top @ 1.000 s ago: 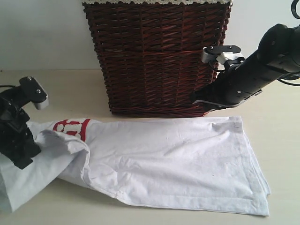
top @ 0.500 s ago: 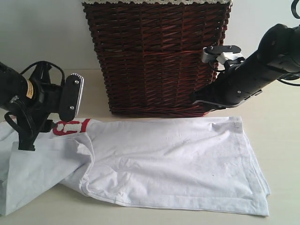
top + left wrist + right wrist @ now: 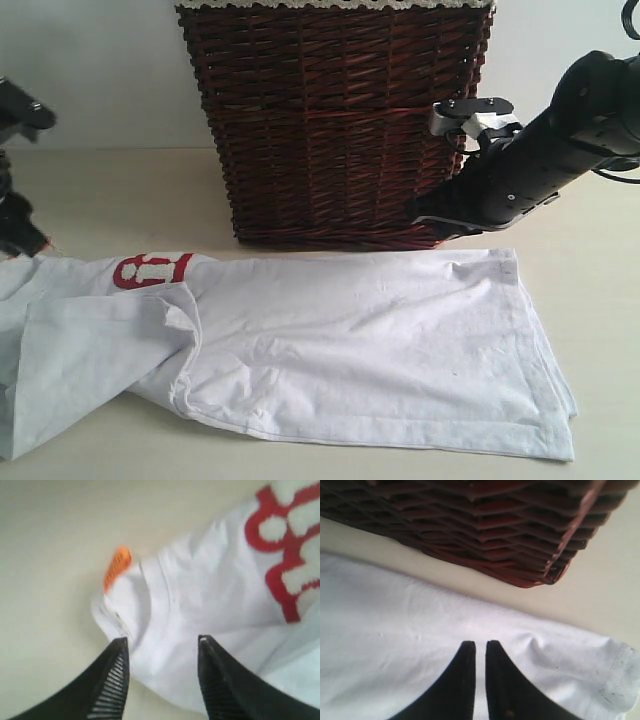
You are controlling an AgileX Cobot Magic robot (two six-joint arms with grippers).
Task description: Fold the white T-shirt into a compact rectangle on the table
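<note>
Shirt [image 3: 360, 340]: left end folded over, mid-task. L gripper [image 3: 162, 639] spread, empty. R gripper [image 3: 480, 642] pressed together, prob. empty. Next: grasp far edge.

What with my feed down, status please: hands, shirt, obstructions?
Left hand open, empty, above the white T-shirt. Right hand shut, empty, over its edge nearest the wicker basket. Shirt partly folded on the table. Basket crowds that edge.

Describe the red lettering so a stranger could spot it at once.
Start at the dark wicker basket on the table. The white T-shirt lies in front of it; its red lettering sits near the left end, the only red marks on white cloth.
</note>
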